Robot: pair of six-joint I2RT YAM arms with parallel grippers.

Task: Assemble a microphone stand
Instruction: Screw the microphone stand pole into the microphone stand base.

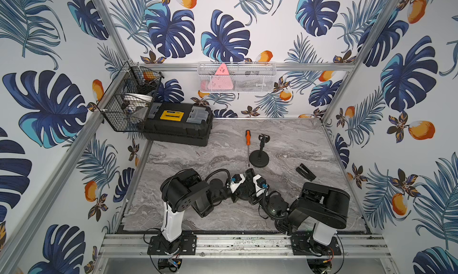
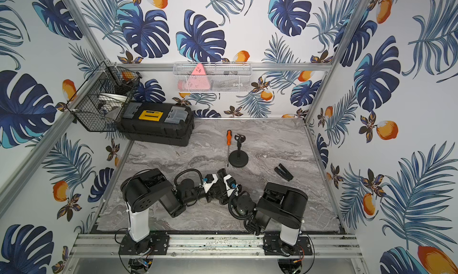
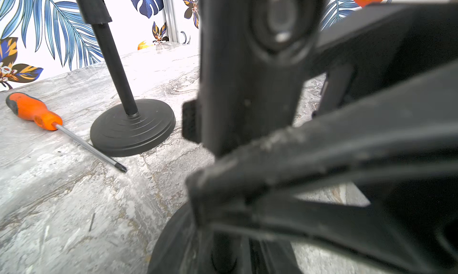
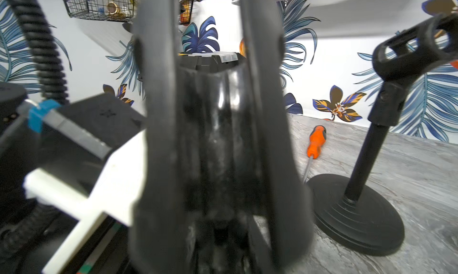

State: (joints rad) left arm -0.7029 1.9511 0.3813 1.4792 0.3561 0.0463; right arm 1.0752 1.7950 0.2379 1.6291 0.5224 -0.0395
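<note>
Your right tool [image 4: 207, 37] pinches a black clip [image 4: 218, 141], with one finger against each side. It does so at the front middle of the desk [image 1: 198, 161], where a round base [image 3: 171, 240] lies under the tools. Your left tool [image 3: 260, 116] crowds against the right one there, and you cannot tell whether it grips anything or stands spread. Farther back an assembled stand [image 1: 259, 152] is upright, with a screwdriver [image 1: 247, 146] lying just beside its foot. A toolbox [image 1: 177, 124] sits in the far left corner.

Upright stand's clip [image 3: 91, 5] cut by the picture edge, second base [image 3: 173, 243] mostly hidden behind blurred fingers [image 3: 322, 156], gripped holder [image 4: 218, 136] blurred, basket [image 1: 116, 111] contents indistinct.
</note>
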